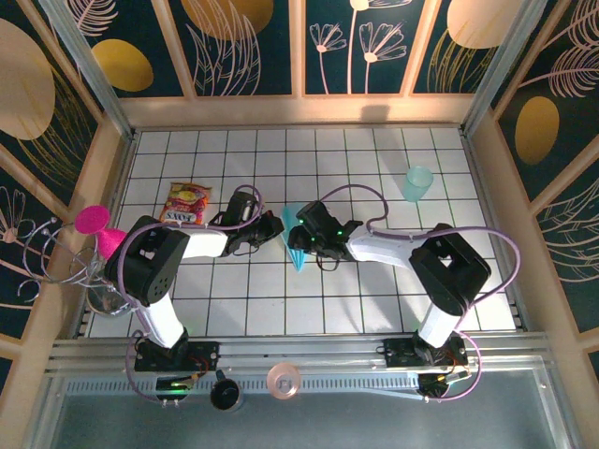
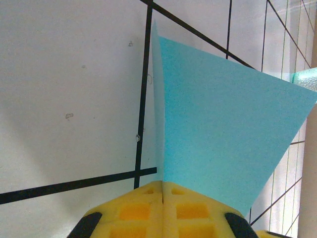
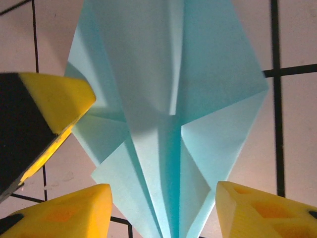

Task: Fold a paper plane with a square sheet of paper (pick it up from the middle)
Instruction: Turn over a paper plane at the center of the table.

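Legible text: none. The one printed item I can register from the overhead view is a flat red-and-yellow foil snack packet, lying on the white tiled bench toward its left side. I can see a band of pale lettering across its face. The characters are too small and too blurred for me to read, so I can identify no brand, word or number.
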Motion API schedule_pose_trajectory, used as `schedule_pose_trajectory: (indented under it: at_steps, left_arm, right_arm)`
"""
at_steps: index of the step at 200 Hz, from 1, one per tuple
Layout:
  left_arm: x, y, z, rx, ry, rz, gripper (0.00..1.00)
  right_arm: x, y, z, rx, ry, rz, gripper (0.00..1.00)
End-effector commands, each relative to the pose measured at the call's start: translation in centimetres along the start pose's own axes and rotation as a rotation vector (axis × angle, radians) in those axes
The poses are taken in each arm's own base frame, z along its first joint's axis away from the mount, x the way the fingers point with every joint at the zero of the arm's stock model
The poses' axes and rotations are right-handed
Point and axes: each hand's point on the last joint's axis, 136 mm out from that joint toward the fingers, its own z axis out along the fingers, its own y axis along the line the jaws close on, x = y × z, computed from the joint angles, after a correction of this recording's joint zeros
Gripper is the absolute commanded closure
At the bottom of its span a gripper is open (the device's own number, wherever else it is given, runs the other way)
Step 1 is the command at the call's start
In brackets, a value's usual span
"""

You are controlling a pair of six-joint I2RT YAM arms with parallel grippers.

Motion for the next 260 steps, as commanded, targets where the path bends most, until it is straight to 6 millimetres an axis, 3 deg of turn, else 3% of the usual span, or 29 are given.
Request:
schedule_pose_trajectory:
  at_steps: [1,68,136,184,223,260]
  left_arm:
    - [-0.1,-1.3,-0.2,0.041,0.003,0.007,1.00]
    - [0.1,-1.7,-0.4,0.061,0.014,0.007,1.00]
    - [0.2,-1.5,-0.3,0.057,0.017,0.005,1.00]
    - [0.2,-1.6,-0.4,0.060,0.017,0.005,0.98]
    - [0.2,-1.7,-0.4,0.062,0.017,0.007,0.92]
    - [-0.4,-1.4,-0.8,0.035,-0.006,0.017,0.79]
  right_arm:
    - [0.3,1.9,0.7,-0.040,0.014,-0.068,0.43]
    - [0.3,1.1,1.9,0.040,0.024,-0.090,0.45]
    - [-0.4,-0.2,1.8,0.123,-0.012,-0.071,0.66]
    - [-0.1,-0.4,2.5,0.138,0.004,-0.069,0.70]
    - [-0.1,-0.4,3.0,0.144,0.007,-0.065,0.69]
    - [-0.3,-0.9,3.0,0.181,0.003,-0.063,0.71]
